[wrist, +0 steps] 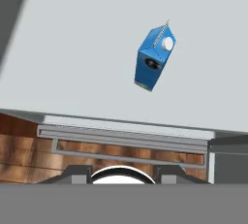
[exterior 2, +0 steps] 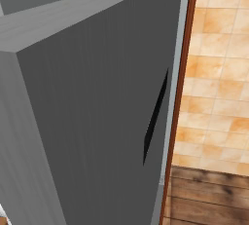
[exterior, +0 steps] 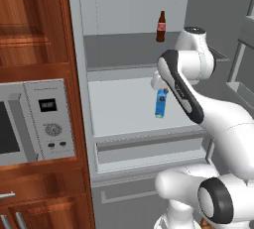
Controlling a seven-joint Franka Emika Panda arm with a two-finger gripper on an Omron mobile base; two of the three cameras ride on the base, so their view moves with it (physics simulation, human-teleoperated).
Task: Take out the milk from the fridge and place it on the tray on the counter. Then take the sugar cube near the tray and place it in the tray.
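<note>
Where the fridge [exterior: 129,49] stands open in the left base view, its pale interior shows two shelves and a drawer [exterior: 149,149] below them. The milk [exterior: 160,103], a small blue carton, is on the middle shelf [exterior: 116,109], towards the right side, upright with a slight lean. The white arm reaches into the fridge from the lower right, and its hand sits directly above the carton; whether the hand touches the carton cannot be told from this view.

In the hand view the milk [wrist: 155,59] lies well ahead of the pincer [wrist: 124,172], on the pale shelf surface, with its blue gabled top and round white cap turned towards the camera. The two fingertips [wrist: 80,172] stand apart at the bottom edge with nothing clamped between them.

A brown bottle with a red label [exterior: 160,26] stands upright on the upper shelf, above the carton and well apart from it. A silver microwave [exterior: 34,121] with a knob is set into reddish-brown wooden cabinets [exterior: 30,20] to the left of the fridge.

In the right base view the dark grey fridge door [exterior 2: 97,121] stands close to the camera, with an orange-tiled wall [exterior 2: 219,73] to its right.
</note>
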